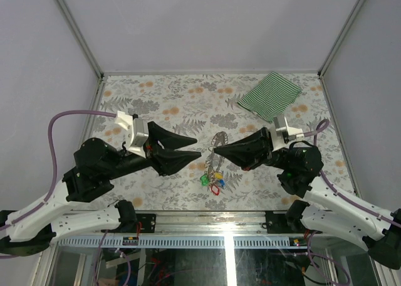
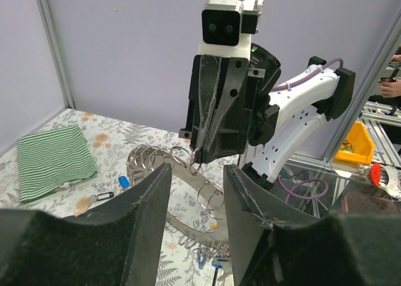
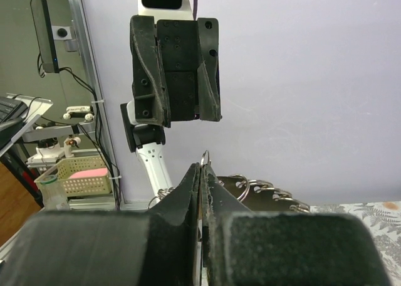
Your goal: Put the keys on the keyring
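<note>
The keyring [image 1: 218,149] is a curved grey metal band strung with many small split rings. It is held up off the table at mid-table. My right gripper [image 1: 215,150] is shut on one small ring of it; that ring pokes out above the closed fingertips in the right wrist view [image 3: 204,155]. Keys with green [image 1: 204,180] and red [image 1: 215,187] tags hang from its lower end. My left gripper [image 1: 198,146] is open and empty, its jaws facing the keyring [image 2: 188,173] from close by. A blue-tagged key [image 2: 123,181] and a black-tagged key [image 2: 103,197] lie loose on the table.
A green-striped cloth [image 1: 270,93] lies at the back right of the floral table [image 1: 156,98]. Grey walls stand on three sides. A metal rail [image 1: 207,222] runs along the near edge.
</note>
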